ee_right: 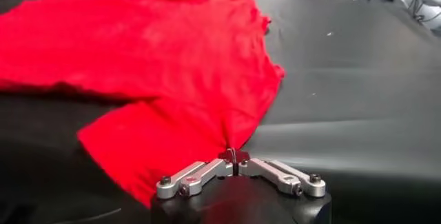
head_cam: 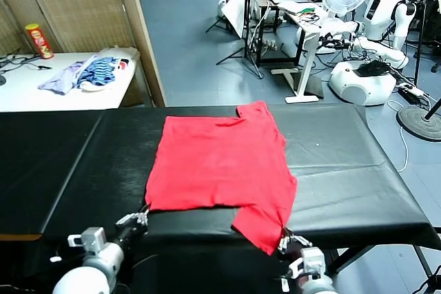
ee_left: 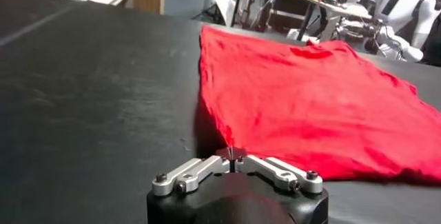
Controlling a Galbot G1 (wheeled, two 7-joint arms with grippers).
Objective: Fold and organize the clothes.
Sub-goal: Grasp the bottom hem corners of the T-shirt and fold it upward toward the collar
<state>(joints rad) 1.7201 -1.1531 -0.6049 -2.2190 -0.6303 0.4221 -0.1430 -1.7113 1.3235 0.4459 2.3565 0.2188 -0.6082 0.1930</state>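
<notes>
We see our left gripper at the lower centre of the frame, its jaws pinched together on the near corner of the red T-shirt. The shirt spreads across the right half, over the black table.

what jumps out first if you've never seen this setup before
A bright red T-shirt lies spread on the black table, one sleeve hanging over the near edge. The left end effector is shut on its near left corner, and the right end effector is shut on the hanging sleeve.
</notes>
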